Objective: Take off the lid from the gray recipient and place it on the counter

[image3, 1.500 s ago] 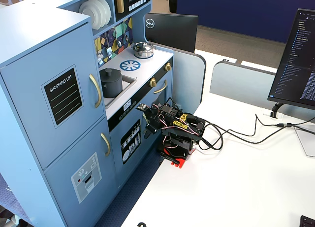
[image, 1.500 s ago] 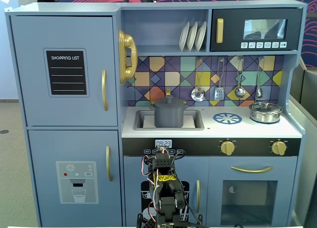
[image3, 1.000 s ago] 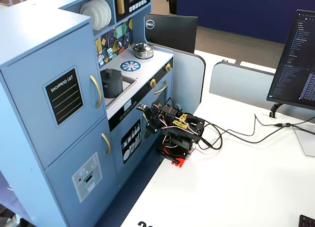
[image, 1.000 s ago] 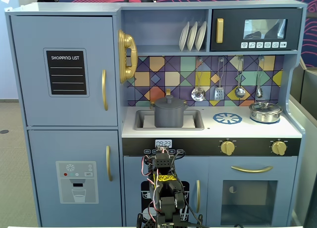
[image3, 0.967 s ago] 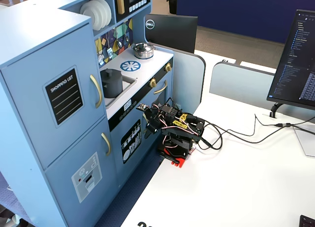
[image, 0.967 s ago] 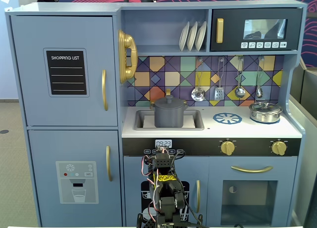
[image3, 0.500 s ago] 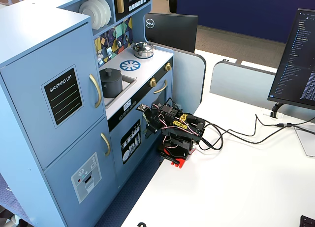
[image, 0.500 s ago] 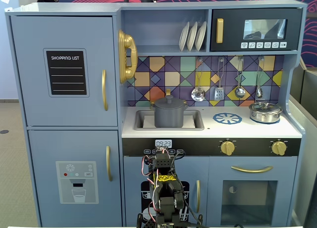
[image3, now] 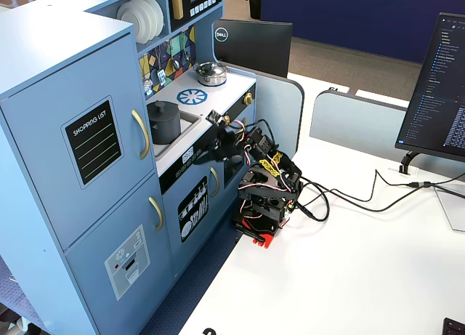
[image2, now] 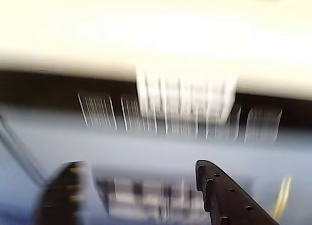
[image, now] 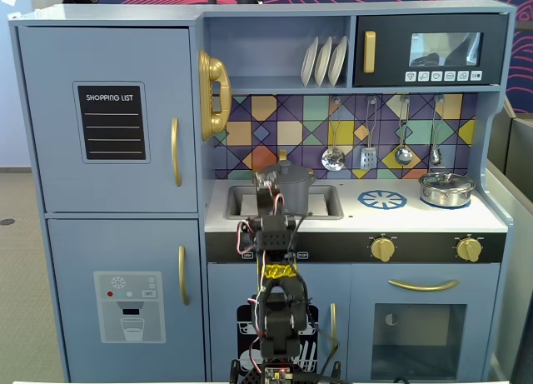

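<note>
The gray recipient (image: 296,192) stands in the sink, also seen in the other fixed view (image3: 166,126). The lid (image: 291,170) sits on it, flat, with its small knob up, and shows from the side as well (image3: 163,107). My gripper (image: 268,184) is at the front edge of the counter (image: 416,220), just in front of the pot and apart from it (image3: 211,136). In the blurred wrist view the gripper (image2: 136,178) is open and empty, facing the black front panel. The counter with its blue burner print (image3: 192,97) lies to the right of the sink.
A shiny steel pot with lid (image: 446,188) stands at the counter's far right. Utensils (image: 333,157) hang on the tiled back wall. The sink rim (image: 333,202) surrounds the gray pot. The arm's base (image3: 263,204) stands on a white desk, with cables trailing right.
</note>
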